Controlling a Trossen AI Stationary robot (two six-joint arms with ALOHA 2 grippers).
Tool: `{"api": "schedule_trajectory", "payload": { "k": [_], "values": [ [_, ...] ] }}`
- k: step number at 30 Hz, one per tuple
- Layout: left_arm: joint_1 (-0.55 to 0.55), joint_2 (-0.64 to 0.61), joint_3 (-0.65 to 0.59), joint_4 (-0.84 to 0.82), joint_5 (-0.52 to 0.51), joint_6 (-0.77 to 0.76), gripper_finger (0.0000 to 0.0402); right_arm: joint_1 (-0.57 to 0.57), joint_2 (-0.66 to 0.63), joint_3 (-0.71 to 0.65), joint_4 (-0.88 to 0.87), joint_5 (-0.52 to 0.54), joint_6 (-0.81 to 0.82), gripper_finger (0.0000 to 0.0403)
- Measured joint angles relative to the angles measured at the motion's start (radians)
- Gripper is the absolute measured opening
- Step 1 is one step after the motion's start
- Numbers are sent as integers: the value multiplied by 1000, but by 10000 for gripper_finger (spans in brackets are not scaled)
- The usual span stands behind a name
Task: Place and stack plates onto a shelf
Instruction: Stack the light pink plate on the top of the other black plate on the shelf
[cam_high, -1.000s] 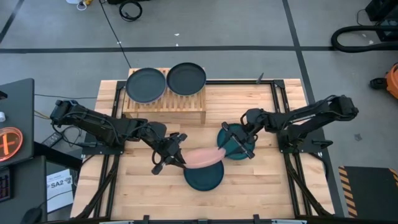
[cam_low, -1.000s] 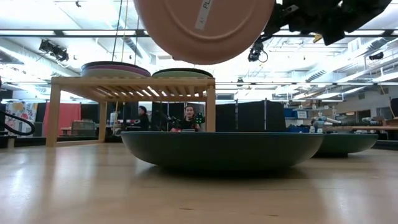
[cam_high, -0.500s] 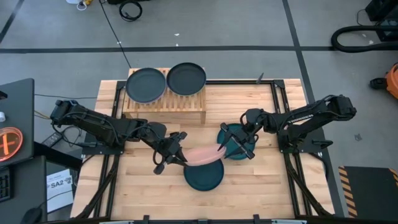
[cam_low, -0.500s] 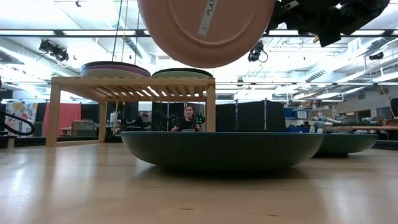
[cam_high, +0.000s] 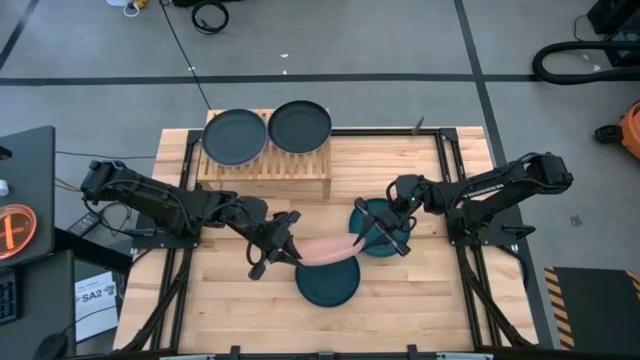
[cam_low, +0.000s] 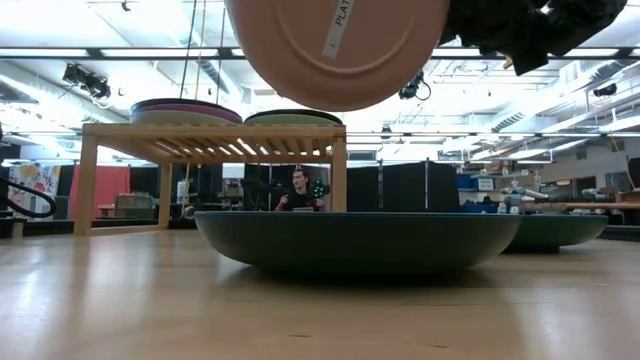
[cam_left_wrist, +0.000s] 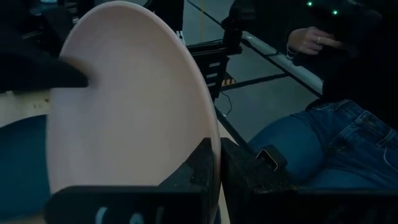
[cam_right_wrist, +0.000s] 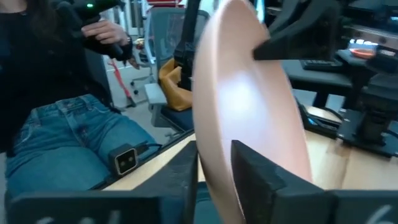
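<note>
Right hand (cam_high: 368, 236) is closing in on the pink plate (cam_high: 327, 250): a second back its fingers were spread wide beside the rim, now they are straddling that rim on both faces, narrowing but not visibly seated. Left hand (cam_high: 287, 254) is pinching the opposite rim, fingers pressed together on it, no shift since a second ago. The plate is hanging in the air between both hands, tilted, above the dark teal plate (cam_high: 328, 284) on the desk (cam_high: 420, 300).

Reads as a handover in progress, left to right. Likely the right arm is taking over to carry the plate to the shelf (cam_high: 265, 172). Left should not be letting go until the right grip is firm.

Shelf is sitting at the desk's far edge, two stacks on top: dark plate (cam_high: 235, 134) and second dark plate (cam_high: 300, 125) uppermost. Another teal plate (cam_high: 378, 228) is lying under the right hand.

Materials: plates are round, shallow, matte, thin raised rim, with a white label on the pink one's underside (cam_low: 338, 14). Rim is thin and smooth, so a two-finger pinch could be slipping. Shelf is light wood, slatted top, open underneath. Desk is pale planked wood.
</note>
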Motion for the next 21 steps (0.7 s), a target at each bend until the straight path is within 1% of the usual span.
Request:
{"api": "schedule_trajectory", "payload": {
  "k": [4,8,11,14,17,21],
  "values": [
    [0,0,0,1,-2,-2,25,2,0,0,1,-17,-8,58],
    [1,0,0,-2,-4,-2,30,2,0,0,0,-41,-27,35],
    [1,0,0,-2,-14,-1,40,2,0,0,-2,-51,-52,33],
    [0,0,0,-6,-44,0,47,2,0,0,-4,-53,-42,34],
    [0,-1,0,-7,-69,1,50,2,0,0,-4,-54,-39,34],
    [-1,-1,0,-7,-79,1,52,1,0,0,-4,-56,-39,33]
  ]
}}
